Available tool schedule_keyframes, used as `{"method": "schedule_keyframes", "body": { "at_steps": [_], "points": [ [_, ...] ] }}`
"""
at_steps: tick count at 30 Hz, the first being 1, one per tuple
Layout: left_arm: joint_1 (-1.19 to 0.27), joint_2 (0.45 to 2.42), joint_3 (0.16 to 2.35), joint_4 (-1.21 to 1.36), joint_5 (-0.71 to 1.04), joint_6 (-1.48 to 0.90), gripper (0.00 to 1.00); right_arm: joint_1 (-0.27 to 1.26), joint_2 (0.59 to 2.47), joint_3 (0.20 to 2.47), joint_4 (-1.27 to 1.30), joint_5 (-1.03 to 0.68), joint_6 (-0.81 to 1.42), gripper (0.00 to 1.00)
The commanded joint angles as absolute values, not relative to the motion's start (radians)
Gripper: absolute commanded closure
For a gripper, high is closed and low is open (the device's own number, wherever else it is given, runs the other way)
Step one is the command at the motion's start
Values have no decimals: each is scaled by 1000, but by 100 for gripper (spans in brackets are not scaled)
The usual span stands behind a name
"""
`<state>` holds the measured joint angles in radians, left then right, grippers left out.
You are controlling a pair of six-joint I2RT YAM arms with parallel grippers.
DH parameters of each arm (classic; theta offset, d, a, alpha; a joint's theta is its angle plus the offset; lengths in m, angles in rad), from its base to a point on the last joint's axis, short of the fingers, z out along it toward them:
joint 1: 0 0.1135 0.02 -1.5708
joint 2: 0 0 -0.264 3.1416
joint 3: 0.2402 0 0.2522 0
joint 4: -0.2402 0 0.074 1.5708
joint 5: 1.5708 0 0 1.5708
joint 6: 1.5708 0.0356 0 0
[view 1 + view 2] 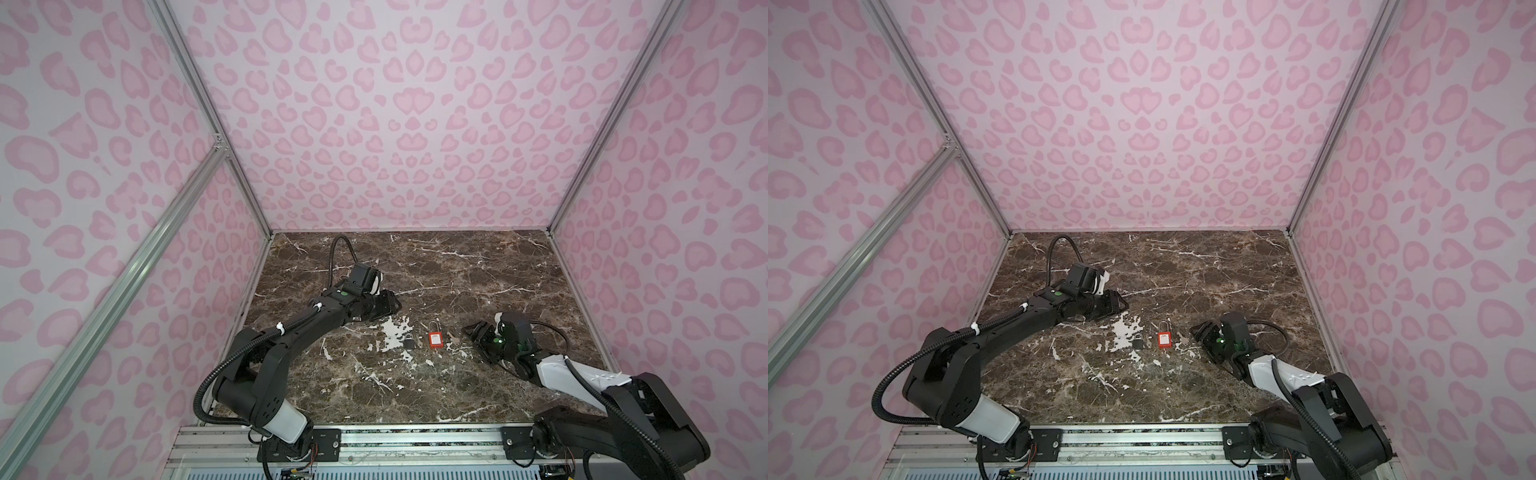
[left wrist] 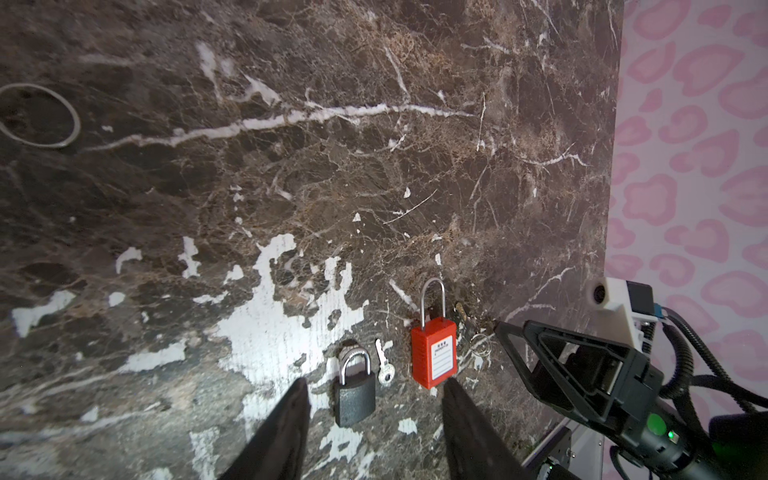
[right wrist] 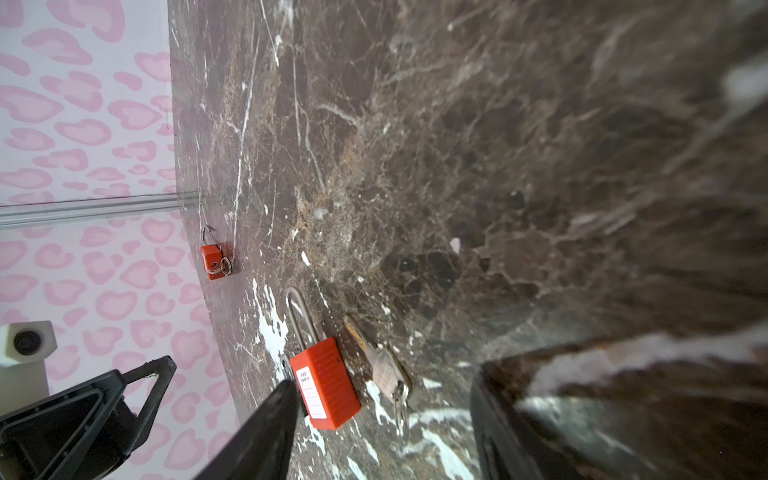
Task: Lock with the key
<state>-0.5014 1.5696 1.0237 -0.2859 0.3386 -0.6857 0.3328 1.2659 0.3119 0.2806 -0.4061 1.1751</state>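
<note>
On the veined brown marble tabletop (image 1: 457, 270), the left gripper (image 2: 376, 384) and right gripper (image 1: 471, 334) both stand spread, holding nothing. Between them the ribbed red plastic padlock (image 1: 435, 340) lies flat, steel shackle (image 2: 432, 299) toward the back wall (image 1: 415, 124); a smaller black padlock (image 2: 354, 395) lies just left. The ringed key (image 3: 384, 368), parallel beside the red body, is nearer the right gripper.

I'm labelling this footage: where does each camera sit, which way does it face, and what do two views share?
Top views: high above the front rail, looking down onto the marble table; both arms show, with left gripper and right gripper.
Left wrist: on the left arm, looking past its own fingertips at black padlock, small key and red padlock; right gripper intrudes.
Right wrist: on the right arm, looking past its fingertips at red padlock and ringed key; left gripper shows.
Shared: all views show the red padlock.
</note>
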Motion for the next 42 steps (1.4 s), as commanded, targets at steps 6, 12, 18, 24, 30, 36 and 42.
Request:
{"method": "schedule_keyframes", "body": {
  "at_steps": [6, 12, 18, 24, 30, 36, 42],
  "points": [
    [-500, 1577, 1029, -261, 370, -681, 46, 358, 1396, 330, 469, -497, 1235, 33],
    [-498, 1573, 1010, -258, 377, -677, 46, 426, 1422, 329, 510, -460, 1283, 33],
    [-492, 1552, 1003, -274, 381, -672, 46, 441, 1417, 337, 499, -442, 1284, 33],
    [-452, 1518, 1006, -324, 348, -642, 46, 368, 1336, 365, 380, -432, 1231, 33],
    [-407, 1530, 1095, -535, 155, -544, 45, 310, 1222, 429, 161, -399, 1102, 33],
    [-393, 1706, 1303, -780, -67, -437, 44, 260, 1198, 454, 111, -424, 1061, 33],
    [-341, 1838, 1454, -830, -119, -376, 42, 222, 1215, 471, 91, -463, 1032, 33]
  ]
}}
